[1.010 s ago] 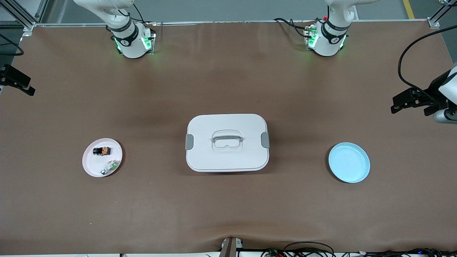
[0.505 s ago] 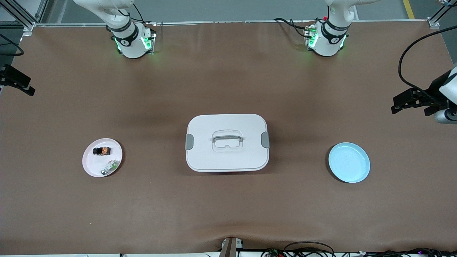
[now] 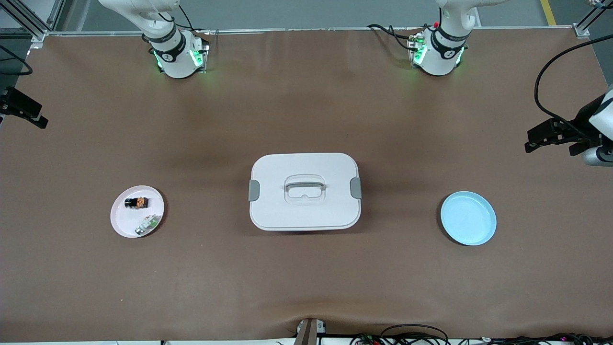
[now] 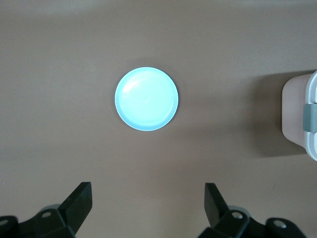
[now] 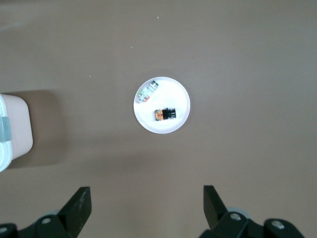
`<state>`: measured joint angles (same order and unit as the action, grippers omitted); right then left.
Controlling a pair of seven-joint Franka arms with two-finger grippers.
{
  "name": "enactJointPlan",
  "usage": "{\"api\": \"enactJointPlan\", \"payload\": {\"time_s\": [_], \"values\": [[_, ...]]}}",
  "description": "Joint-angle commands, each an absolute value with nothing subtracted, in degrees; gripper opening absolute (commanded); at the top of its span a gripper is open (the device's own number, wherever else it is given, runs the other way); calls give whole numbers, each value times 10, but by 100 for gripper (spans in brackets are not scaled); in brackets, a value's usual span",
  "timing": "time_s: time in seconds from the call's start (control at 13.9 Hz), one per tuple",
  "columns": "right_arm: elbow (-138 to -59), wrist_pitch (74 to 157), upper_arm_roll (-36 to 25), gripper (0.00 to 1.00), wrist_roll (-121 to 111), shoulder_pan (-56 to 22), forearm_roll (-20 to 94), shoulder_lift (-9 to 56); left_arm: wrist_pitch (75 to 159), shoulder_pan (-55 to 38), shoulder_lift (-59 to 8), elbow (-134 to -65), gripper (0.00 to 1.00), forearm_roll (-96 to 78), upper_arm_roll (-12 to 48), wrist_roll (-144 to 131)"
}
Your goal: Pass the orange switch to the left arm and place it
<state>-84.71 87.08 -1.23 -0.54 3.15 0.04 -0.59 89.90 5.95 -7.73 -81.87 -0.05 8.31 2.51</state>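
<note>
Right wrist view is showing the right pincer (image 5: 143, 210) hanging wide open, empty, over the light, rigid orange switch (image 5: 165, 114); its black body is looking grippable.

Both arms raised high, left pincer (image 4: 146, 208) and right pincer (image 5: 146, 208) spread wide, empty.

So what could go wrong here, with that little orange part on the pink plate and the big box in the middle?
The orange switch is tiny and lies close to a green-white part on the pink plate, so the open right end effector might catch the wrong piece. The box stands between that plate and the blue plate, so a low carry could hit it. The open left end effector waits above the blue plate.
</note>
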Motion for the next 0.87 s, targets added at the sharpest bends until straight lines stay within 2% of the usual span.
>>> {"api": "enactJointPlan", "payload": {"time_s": [0.0, 0.79], "values": [[-863, 872, -13, 100, 4, 33, 8, -21, 893, 62, -80, -812, 100, 10, 83, 32], [-863, 882, -14, 100, 4, 37, 8, -17, 894, 91, -84, -812, 100, 6, 83, 33]]}}
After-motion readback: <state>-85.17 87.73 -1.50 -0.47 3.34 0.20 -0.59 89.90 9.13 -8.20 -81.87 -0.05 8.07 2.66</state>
